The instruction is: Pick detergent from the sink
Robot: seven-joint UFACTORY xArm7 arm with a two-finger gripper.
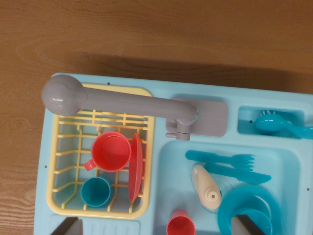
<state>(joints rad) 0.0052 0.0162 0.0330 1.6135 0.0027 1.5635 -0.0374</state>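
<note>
The detergent bottle (206, 186) stands upright in the sink basin (168, 196), cream-coloured, its nozzle end pointing up. It is crowded. A teal fork (222, 157) and a teal knife (239, 172) lie just past its base, the knife seeming to touch it. A teal bowl (249, 210) presses in from the wrist view's right, and a red cup (180, 225) stands near its lower left.

That crowding is my main worry. If I come down with my fingers set across the bottle, 1 finger could land on the bowl's rim or the knife and knock them about, or pinch cutlery together with the bottle. The bottle tapers and looks smooth, so I judge a grip near the narrow nozzle end could squirt it out sideways; the fatter body seems the safer place. The grey faucet (122, 105) reaches over the drying rack (61, 147), away from the basin, so I expect little trouble from it on the descent.

As for my pincer (156, 227), only 2 dark finger tips (66, 227) show at the bottom corners of the wrist view, set far apart. It stands wide, empty, and touches nothing. It hangs well above the sink, not yet lowered to the bottle.
</note>
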